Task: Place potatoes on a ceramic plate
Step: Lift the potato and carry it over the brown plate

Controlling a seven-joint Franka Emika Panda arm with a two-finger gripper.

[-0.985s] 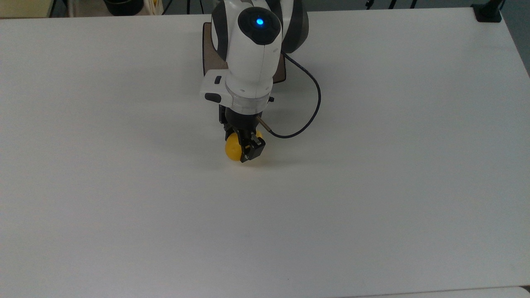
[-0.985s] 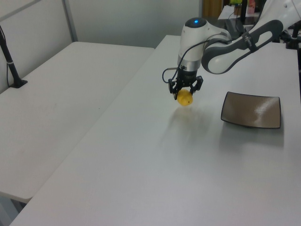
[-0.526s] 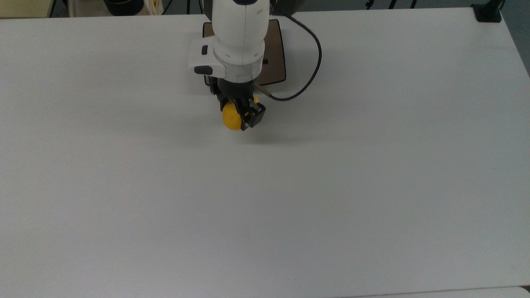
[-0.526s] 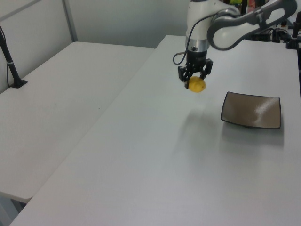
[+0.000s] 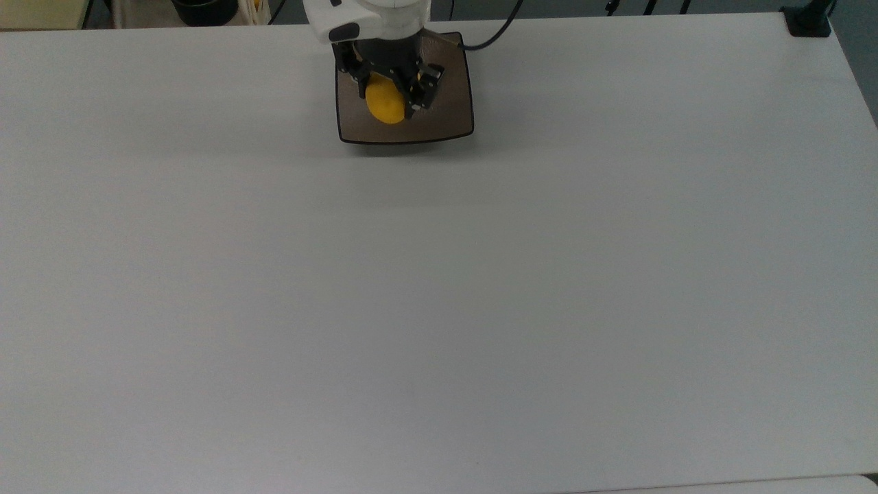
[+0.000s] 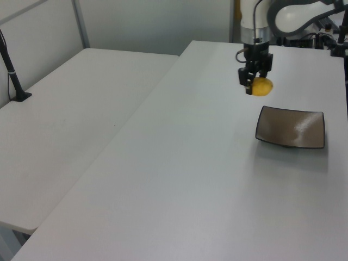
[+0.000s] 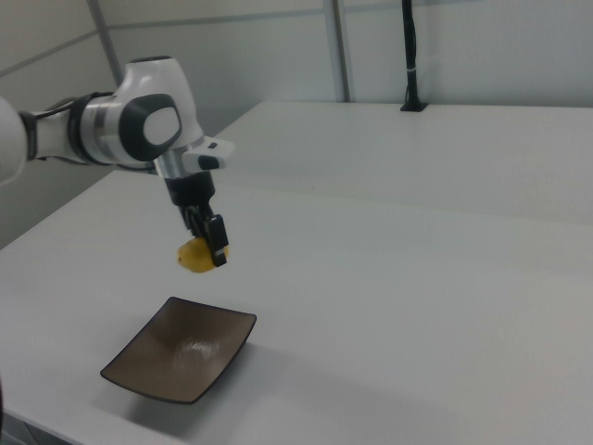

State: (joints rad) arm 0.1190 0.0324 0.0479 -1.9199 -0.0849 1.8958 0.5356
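Observation:
My gripper (image 5: 389,96) (image 6: 255,87) (image 7: 206,248) is shut on the yellow potato (image 5: 384,104) (image 6: 262,86) (image 7: 193,257) and holds it in the air. The square dark brown ceramic plate (image 5: 449,116) (image 6: 291,128) (image 7: 181,350) lies on the white table at the top view's upper middle. In the top view the potato overlaps the plate's left half. The left and right views show it well above the table, near the plate's far edge.
A wide white table (image 5: 439,288) spreads around the plate. A second white table (image 6: 70,109) stands beside it at the left view's left, with a black post (image 6: 11,70) clamped on it. A dark cable (image 5: 494,34) trails from the arm.
The arm has carried the potato from the table's middle toward the plate, rising as it went. The grip has not changed.

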